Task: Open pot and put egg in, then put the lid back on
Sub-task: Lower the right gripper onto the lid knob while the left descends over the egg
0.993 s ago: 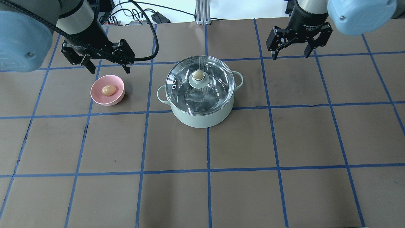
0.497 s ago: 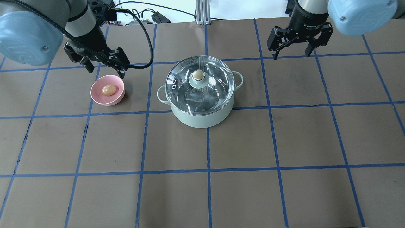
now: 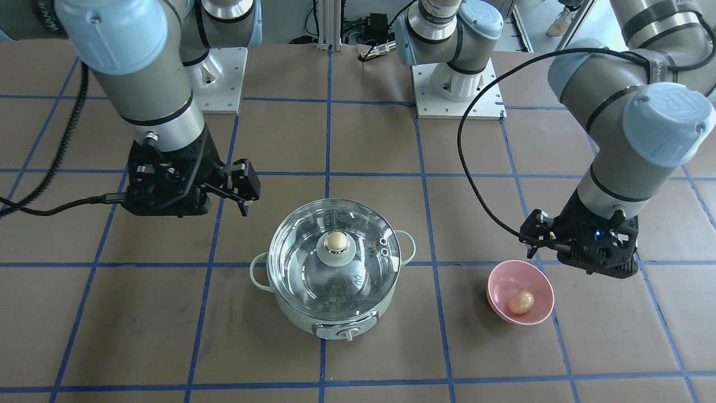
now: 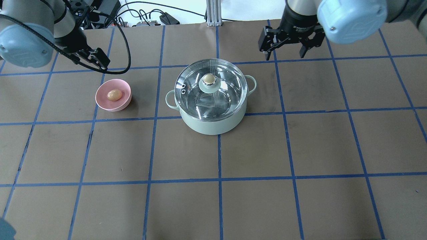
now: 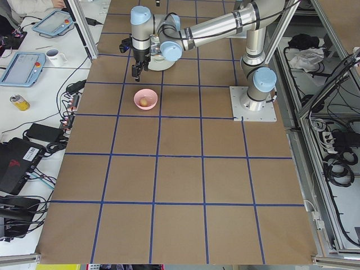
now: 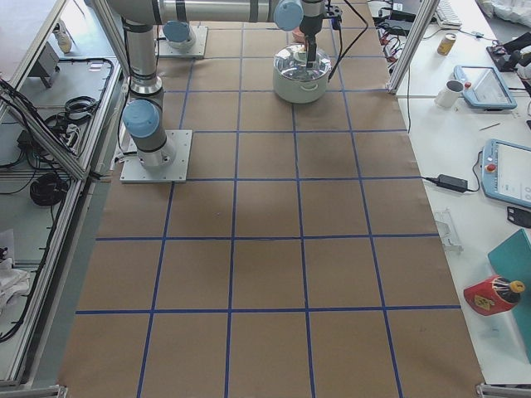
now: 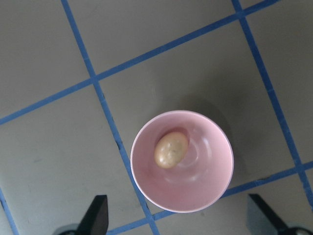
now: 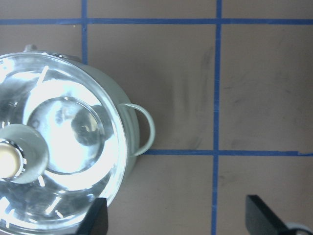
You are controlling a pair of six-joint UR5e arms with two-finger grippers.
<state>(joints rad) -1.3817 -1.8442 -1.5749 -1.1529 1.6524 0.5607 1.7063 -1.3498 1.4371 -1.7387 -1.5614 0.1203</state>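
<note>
Round mint-green pot [image 4: 213,125] central on counter [image 4: 260,150], clear glass lid [image 4: 222,98] on | tan egg [image 4: 114,95] in pink bowl [image 4: 115,107] left of pot | I read right jaws wide, raised off pot's right side, nearest lid's beige knob [image 4: 209,78] | left jaws wide, near bowl

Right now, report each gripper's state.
Left gripper: open, holding nothing.
Right gripper: open, holding nothing.
</note>
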